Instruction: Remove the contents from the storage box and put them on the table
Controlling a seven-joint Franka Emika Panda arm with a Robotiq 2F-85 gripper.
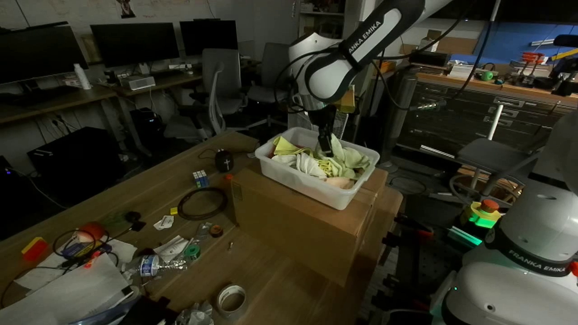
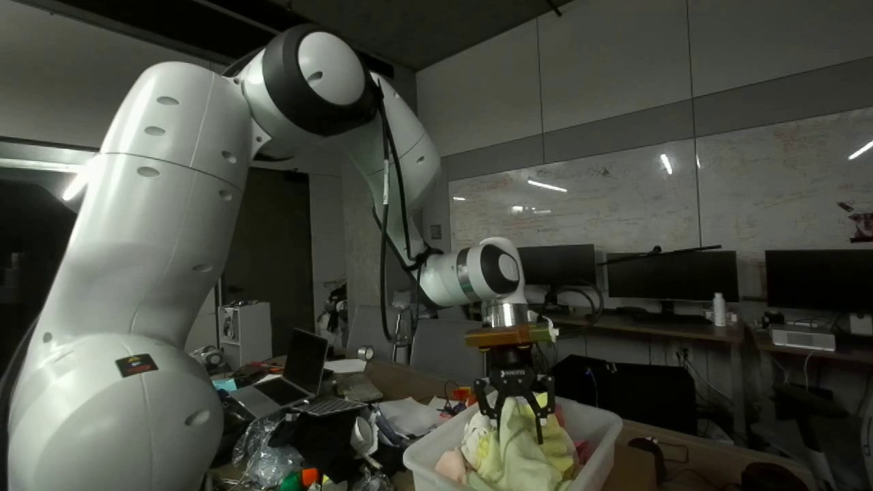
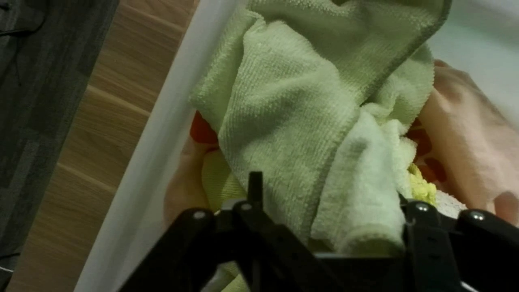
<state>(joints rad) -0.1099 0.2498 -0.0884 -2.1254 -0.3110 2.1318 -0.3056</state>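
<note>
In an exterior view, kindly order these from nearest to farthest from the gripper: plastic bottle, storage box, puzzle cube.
1. Storage box: beneath the gripper.
2. Puzzle cube: on the table, left in the picture.
3. Plastic bottle: lying farther left and lower.

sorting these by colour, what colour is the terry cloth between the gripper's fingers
The terry cloth is pale yellowish green, clearest in the wrist view.

Scribbled whiteboard on dimly lit wall; dark monitors on desks; grey chairs.
</note>
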